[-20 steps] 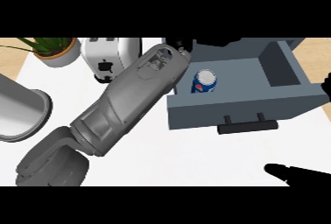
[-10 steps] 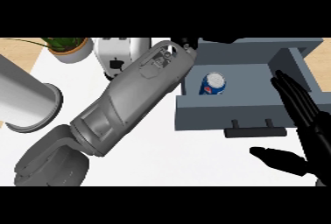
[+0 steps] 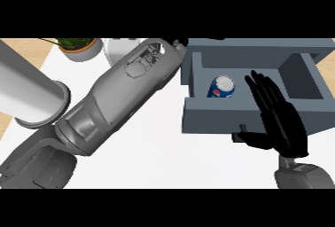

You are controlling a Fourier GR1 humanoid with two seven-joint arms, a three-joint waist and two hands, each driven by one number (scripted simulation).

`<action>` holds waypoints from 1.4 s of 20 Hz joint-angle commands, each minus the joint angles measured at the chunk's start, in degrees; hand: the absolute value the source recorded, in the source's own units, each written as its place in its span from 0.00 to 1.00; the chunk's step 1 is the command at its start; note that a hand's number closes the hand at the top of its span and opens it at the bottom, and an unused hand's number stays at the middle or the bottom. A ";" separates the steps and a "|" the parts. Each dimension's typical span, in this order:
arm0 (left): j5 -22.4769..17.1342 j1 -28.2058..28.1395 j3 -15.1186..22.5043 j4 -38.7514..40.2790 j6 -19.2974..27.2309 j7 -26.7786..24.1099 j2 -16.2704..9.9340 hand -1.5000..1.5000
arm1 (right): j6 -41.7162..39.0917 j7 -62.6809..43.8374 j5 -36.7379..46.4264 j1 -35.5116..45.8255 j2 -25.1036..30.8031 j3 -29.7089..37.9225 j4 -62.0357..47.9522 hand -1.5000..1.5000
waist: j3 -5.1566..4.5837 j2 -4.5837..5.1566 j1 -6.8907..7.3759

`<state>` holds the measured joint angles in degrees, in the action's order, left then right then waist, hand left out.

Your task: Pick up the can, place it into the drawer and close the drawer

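Right forearm comes in at the lower right edge; right hand point(image 3: 280, 119) is flat, fingers straight and held together, thumb sticking out to the left, reaching up over the front wall of the drawer point(image 3: 216, 119) with its fingertips above the drawer's inside. The hand covers the spot where the drawer's dark handle would be, so I can't tell if it touches the front or just hangs above it. Drawer is grey, pulled out, open on top. The can point(image 3: 222, 87), blue with a pale lid, lies inside the drawer near its left wall, just left of the right hand's fingertips, not touching them as far as I can see. Left forearm point(image 3: 111, 106) is a big grey shape running diagonally from lower left up to the drawer's upper left corner; the left hand itself is hidden at the top there, so can't tell how its fingers stand. Left of the arm: a large white cylinder point(image 3: 29, 95) with a grey rim. Further back: a potted plant point(image 3: 79, 46) and a white appliance point(image 3: 121, 48), partly behind the arm.
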<state>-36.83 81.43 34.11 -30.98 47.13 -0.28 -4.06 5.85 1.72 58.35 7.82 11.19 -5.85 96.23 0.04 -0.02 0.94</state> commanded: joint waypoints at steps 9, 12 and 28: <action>3.93 -6.81 1.29 -16.08 -1.09 9.47 -12.26 0.00 | 13.47 3.43 5.14 10.70 -3.43 4.26 -25.31 0.00 | 0.00 -0.13 1.77; 4.38 -7.67 0.93 -16.70 -1.76 9.51 -13.25 0.00 | 16.06 5.33 5.94 13.49 -2.22 6.06 -31.05 0.00 | 0.03 0.24 1.57; 6.48 -18.21 2.43 -31.64 -1.47 15.21 -20.09 0.00 | 29.98 4.35 10.97 36.16 -1.48 14.64 -59.57 0.00 | 0.10 0.96 3.92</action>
<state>-31.31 65.57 35.92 -60.32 44.73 14.37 -23.90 34.07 6.48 69.56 38.80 10.67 7.03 45.50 -0.87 -0.31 4.26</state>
